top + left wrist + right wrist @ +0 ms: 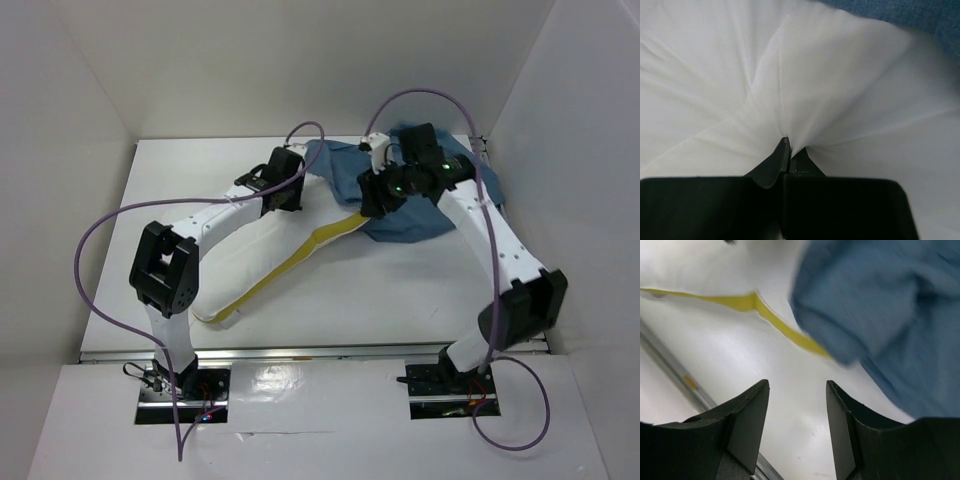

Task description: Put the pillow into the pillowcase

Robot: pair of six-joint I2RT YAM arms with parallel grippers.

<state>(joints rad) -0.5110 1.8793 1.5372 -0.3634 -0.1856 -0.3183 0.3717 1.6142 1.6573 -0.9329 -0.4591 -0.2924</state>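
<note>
The white pillow [262, 250] lies diagonally across the table, its yellow strip [290, 265] along the near edge. Its far end reaches into the dusty-blue pillowcase [425, 218], which lies crumpled at the back right. My left gripper [287, 188] is shut on a pinch of the pillow's white cloth [805, 90] near the pillowcase edge [920, 15]. My right gripper [380, 200] is open and empty above the table, by the pillowcase mouth. In the right wrist view my right gripper [797, 390] faces the pillowcase [880, 315] and the yellow strip [765, 315].
White walls enclose the table on the left, back and right. A metal rail [320, 352] runs along the table's near edge and shows in the right wrist view [670, 367]. Purple cables [100, 280] loop from both arms.
</note>
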